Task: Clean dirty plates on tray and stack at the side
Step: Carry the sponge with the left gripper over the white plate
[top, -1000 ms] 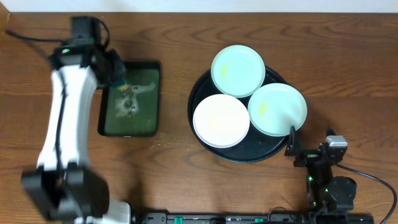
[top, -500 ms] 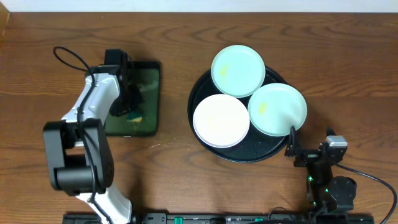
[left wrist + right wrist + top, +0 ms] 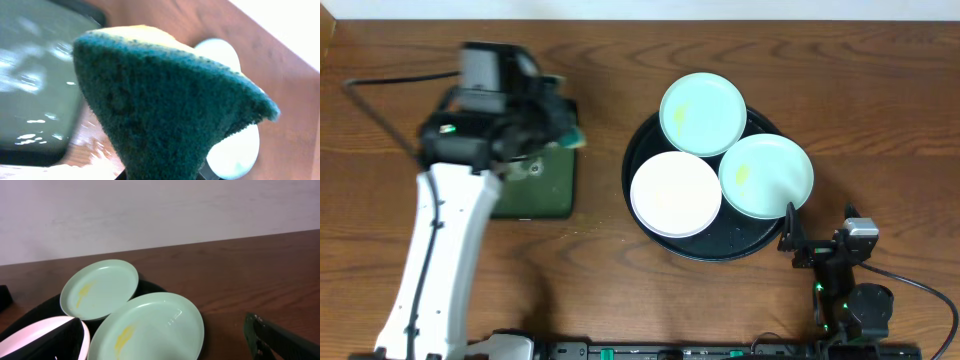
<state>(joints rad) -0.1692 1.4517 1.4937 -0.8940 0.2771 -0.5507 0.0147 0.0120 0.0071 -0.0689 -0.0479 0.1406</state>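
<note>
Your left gripper has moved since half a second ago: it was low over the left part of the green tray, and it is now above that tray's far right corner, clamped on the sponge. The three plates have not shifted. They lie on the tray, edges touching or overlapping. Your right gripper stays parked near the tray's rim.

Only the left wrist view shows the sponge up close, dark green face under a yellow layer, with wet glints in the green tray. The right wrist view shows yellow smears on two mint plates. Both fingers are clear there, wide apart, so that gripper stands open.
</note>
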